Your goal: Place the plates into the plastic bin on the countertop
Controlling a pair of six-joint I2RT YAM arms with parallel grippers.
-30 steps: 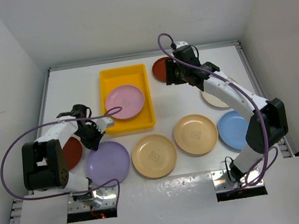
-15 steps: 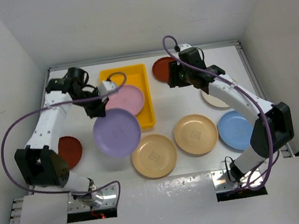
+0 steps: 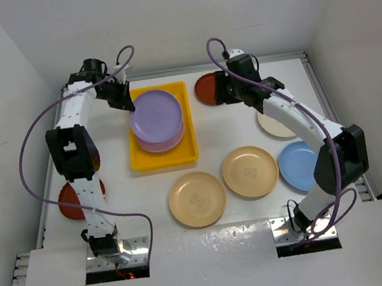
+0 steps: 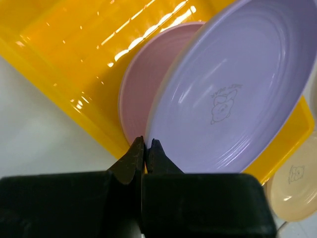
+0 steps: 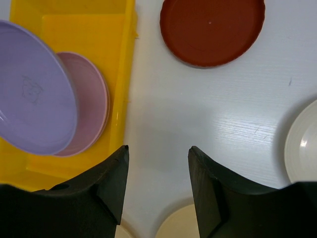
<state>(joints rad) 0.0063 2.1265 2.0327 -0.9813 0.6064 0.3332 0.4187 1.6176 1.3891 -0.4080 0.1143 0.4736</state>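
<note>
1. the left gripper point(image 3: 122, 99) reaches over the far left corner of the yellow bin point(image 3: 144, 162), and its two fingers are pinched together on the rim of the purple plate point(image 3: 155, 112).
2. the purple plate hangs tilted over the bin, its hollow side facing up, and covers most of the pink plate point(image 3: 161, 146).
3. the pink plate lies flat inside the bin, toward the near end; whether the two plates touch cannot be told.
4. the right gripper point(image 5: 156, 153) hovers over bare countertop point(image 3: 225, 131) just right of the bin, its fingers standing apart with nothing between them.
5. a dark red plate point(image 5: 212, 30) rests on the countertop at the far side, near the bin's far right corner and just beyond the right gripper.
6. a cream plate point(image 3: 274, 125) lies further right, partly hidden under the right arm.
7. nearer the bases, the left tan plate point(image 3: 197, 199) and the right tan plate point(image 3: 250, 171) sit side by side, close together, with the light blue plate point(image 3: 297, 166) just to their right.
8. a second dark red plate point(image 3: 66, 203) lies at the left edge of the countertop, partly behind the left arm.
</note>
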